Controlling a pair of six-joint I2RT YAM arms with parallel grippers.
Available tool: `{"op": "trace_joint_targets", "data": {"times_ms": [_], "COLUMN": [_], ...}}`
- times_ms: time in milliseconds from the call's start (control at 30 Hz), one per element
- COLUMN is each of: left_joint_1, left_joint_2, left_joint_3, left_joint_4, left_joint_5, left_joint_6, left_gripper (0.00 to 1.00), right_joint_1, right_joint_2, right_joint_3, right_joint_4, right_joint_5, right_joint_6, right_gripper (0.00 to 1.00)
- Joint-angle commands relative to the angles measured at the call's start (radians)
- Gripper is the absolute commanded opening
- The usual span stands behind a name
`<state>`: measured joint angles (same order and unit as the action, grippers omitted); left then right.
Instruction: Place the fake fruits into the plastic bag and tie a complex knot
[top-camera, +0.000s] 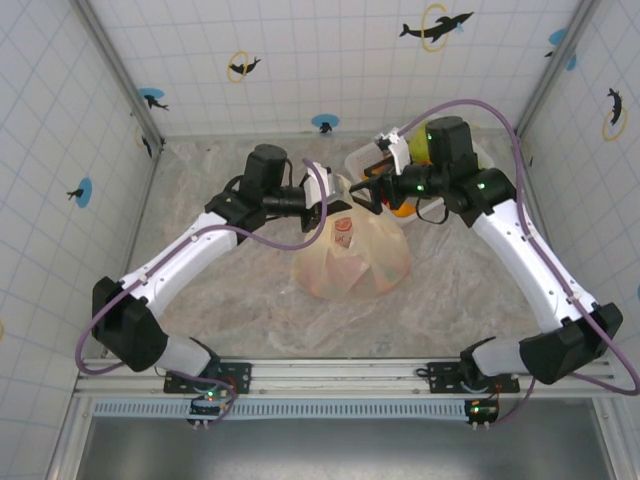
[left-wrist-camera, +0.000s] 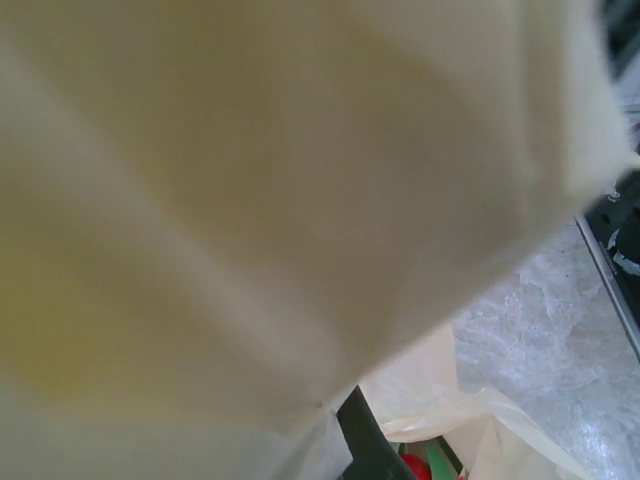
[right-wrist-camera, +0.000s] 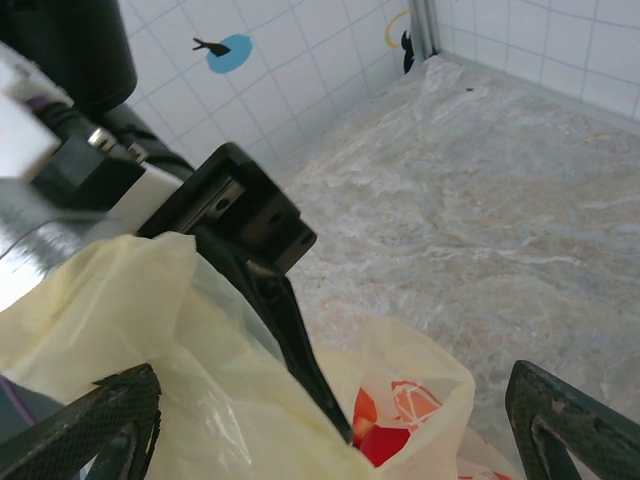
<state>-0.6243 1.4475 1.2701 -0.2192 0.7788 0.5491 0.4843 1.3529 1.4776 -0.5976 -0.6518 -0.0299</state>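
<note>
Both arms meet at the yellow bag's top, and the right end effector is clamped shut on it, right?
No: the right end effector is open at the plastic bag, its fingers wide apart, as the right wrist view shows. The rest holds.

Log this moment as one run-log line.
left gripper: shut on plastic bag, top edge | right gripper: open, at bag top | fake fruits: red and green pieces inside bag
</note>
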Motion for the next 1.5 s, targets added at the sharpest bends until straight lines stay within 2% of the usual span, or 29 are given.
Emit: {"op": "trace_joint_targets", "data": {"times_ms": [0,233,367,533,933,1467], "left_joint_1": [-0.009,-0.014,-0.017,-0.025,-0.028,-0.052], "left_joint_2": [-0.036,-0.051,-0.052,-0.052,-0.062,-0.076], "left_joint_3": [-0.020,-0.036,-0.038,-0.038,-0.038,-0.091], "left_joint_4": [0.013,0.012,0.021,0.030,0.046,0.081], "left_joint_5": [-0.011,-0.018,-0.021,-0.049,-0.056,-0.066], "left_joint_6": [0.035,0.046,0.048,0.048,0.044,0.028], "left_gripper": [0.00,0.00,0.00,0.00,0.00,0.00], "right_joint_1": [0.002,-0.132,-0.130,-0.061,-0.009,0.021], "right_joint_2": [-0.037,-0.063,-0.015,0.030,-0.020,-0.027], "right_joint_3": [-0.023,-0.013,0.015,0.045,-0.087,-0.162], "right_joint_4": [-0.036,0.169,0.170,0.079,-0.020,0.036], "right_joint_5": [-0.003,0.009,0.039,0.045,-0.032,-0.055], "right_joint_6": [-0.051,0.179,0.211,0.153,0.015,0.037], "right_gripper": [0.92,0.91,0.91,0.92,0.98,0.97]}}
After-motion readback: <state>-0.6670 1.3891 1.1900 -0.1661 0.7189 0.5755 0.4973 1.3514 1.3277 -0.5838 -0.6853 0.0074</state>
